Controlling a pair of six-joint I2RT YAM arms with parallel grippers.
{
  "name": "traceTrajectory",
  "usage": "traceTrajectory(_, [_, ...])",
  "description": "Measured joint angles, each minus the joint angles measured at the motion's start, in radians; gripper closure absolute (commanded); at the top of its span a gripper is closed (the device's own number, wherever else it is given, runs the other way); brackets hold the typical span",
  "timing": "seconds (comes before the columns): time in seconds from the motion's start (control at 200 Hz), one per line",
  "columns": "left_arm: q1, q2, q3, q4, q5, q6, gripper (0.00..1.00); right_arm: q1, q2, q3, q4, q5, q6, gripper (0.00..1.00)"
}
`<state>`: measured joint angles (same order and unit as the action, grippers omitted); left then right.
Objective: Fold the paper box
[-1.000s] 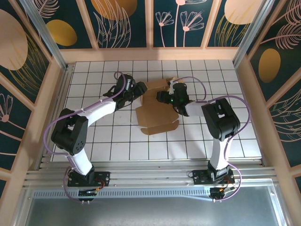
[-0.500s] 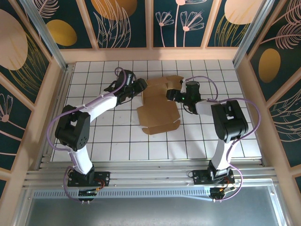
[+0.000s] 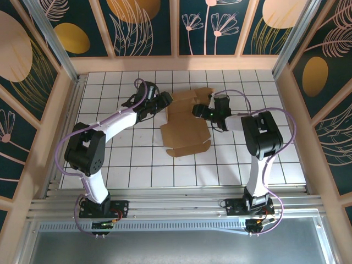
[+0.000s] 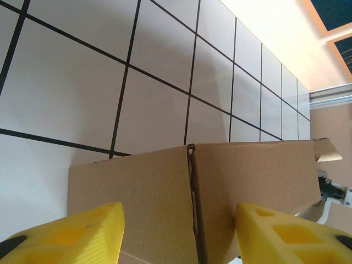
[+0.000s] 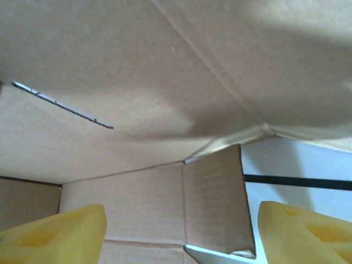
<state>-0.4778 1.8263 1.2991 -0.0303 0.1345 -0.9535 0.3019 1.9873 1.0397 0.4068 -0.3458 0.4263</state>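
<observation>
Plain brown kraft all over the paper box [image 3: 184, 125]. Lies half folded on the white tiled table [image 3: 137, 159], squarely between the two sets of jaws, with its far walls raised and its near flaps flat.

Left gripper [image 3: 165, 103]: set against the box's left wall, jaws parted to a middling gap, clamping nothing. Seen from the left wrist, yellow left pads [image 4: 71, 234] well apart, with an upright cardboard wall just ahead of them spanning the whole gap. Runs a vertical seam down that wall, close to midway between the pads. Beyond the wall, bare tiles with black grout lines.

Right gripper [image 3: 198, 110]: reaches in at the box's right side, jaws spread wide, pinching nothing. Seen from the right wrist, yellow right pads [image 5: 55, 234] far apart, with a creased brown panel bearing a thin slit leaning over the jaws, and a low inner wall just ahead between them. Cannot tell whether either pad touches the cardboard.
</observation>
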Motion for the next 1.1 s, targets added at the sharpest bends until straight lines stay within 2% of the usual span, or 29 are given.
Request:
traceTrajectory(0.23, [0.0, 0.0, 0.0, 0.0, 0.009, 0.0, 0.45, 0.016, 0.024, 0.033, 0.0, -0.023, -0.002, 0.34])
traceTrajectory(0.681, [0.0, 0.001, 0.0, 0.0, 0.015, 0.0, 0.46, 0.087, 0.04, 0.089, -0.033, -0.023, -0.072, 0.35])
traceTrajectory(1.101, [0.008, 0.001, 0.0, 0.001, 0.014, 0.0, 0.46, 0.098, 0.066, 0.118, -0.049, 0.017, -0.081, 0.32])
